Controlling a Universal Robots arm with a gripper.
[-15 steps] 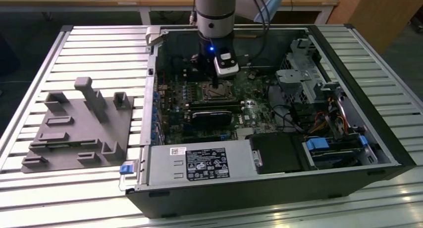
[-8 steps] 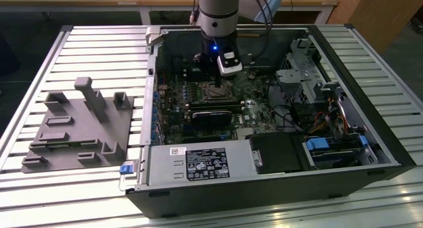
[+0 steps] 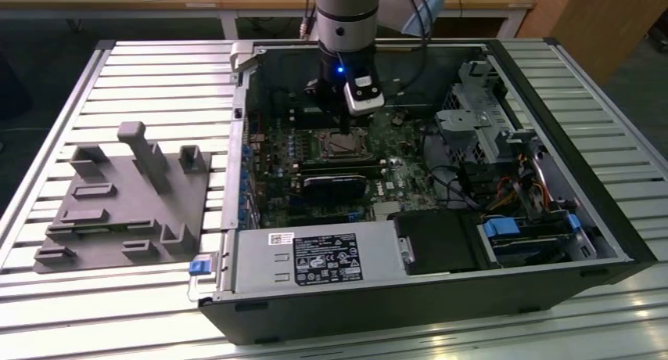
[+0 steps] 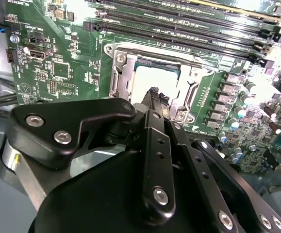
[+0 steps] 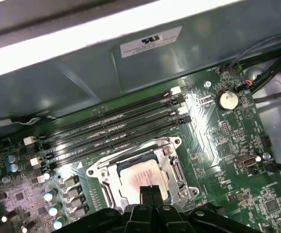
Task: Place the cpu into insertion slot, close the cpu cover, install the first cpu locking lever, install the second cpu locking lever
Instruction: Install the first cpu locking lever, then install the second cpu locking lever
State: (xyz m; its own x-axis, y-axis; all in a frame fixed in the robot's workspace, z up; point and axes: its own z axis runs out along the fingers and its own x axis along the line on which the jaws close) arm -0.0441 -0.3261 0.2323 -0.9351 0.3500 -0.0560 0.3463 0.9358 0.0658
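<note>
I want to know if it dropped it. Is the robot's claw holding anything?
Nothing is held. The gripper has its fingertips together, down on the cpu, which lies in the insertion slot under the cpu cover.

white printed labels on power supply [image 3: 324, 260] and case wall [image 5: 150, 41], none legible

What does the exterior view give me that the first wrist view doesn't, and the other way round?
Exterior view alone: the whole open computer case on the slatted table, the grey fixture block at that view's left, and the arm reaching down into the case.

First wrist view alone: the cpu seated in the insertion slot, the cpu cover framing it, and a coin battery.

Both: the hand right over the socket, and the motherboard.
</note>
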